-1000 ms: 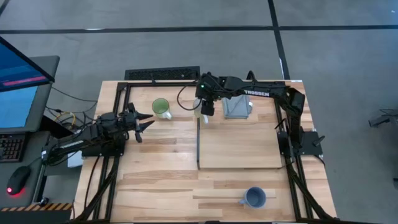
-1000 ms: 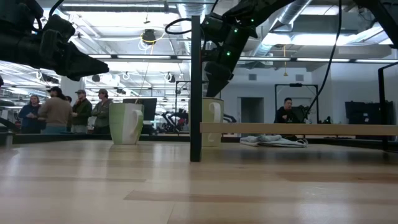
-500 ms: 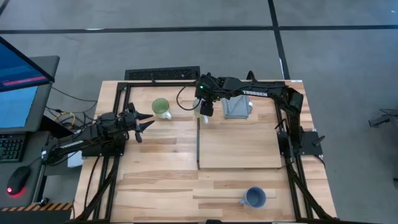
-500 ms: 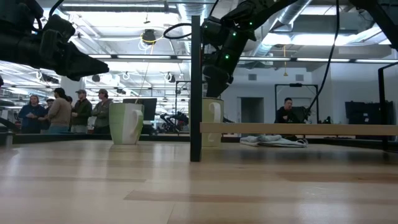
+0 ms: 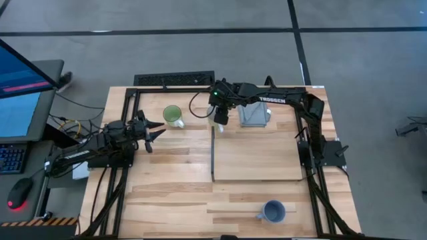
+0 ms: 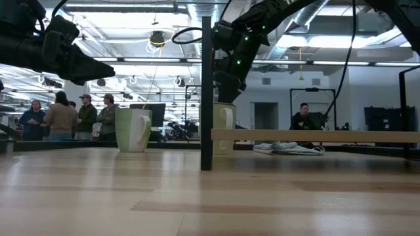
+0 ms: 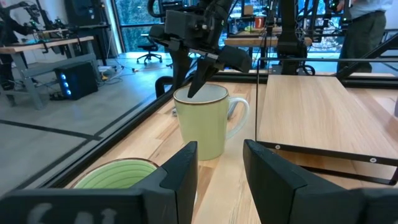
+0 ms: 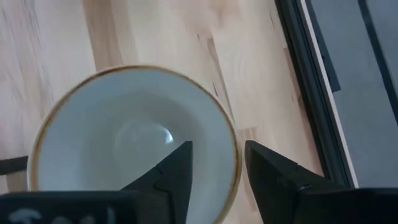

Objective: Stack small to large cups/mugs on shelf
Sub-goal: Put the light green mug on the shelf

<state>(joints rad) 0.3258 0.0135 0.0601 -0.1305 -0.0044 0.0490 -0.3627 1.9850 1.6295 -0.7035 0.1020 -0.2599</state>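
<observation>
The cream-white mug stands upright on the tabletop by the shelf's far left corner; it also shows in the low view. My right gripper is open just above its rim, one finger over the inside and one outside, pointing down. I cannot tell whether it touches the mug. The green-inside mug stands to the left. My left gripper is open and empty, near that mug. The blue-grey mug stands near the near edge. The shelf is bare.
A folded grey cloth lies at the far edge, right of the cream-white mug. The shelf's dark strip runs along its left edge. A black frame borders the table. People stand in the room beyond.
My right gripper has come down a little toward the cream-white mug's rim. The mugs have stayed where they were.
</observation>
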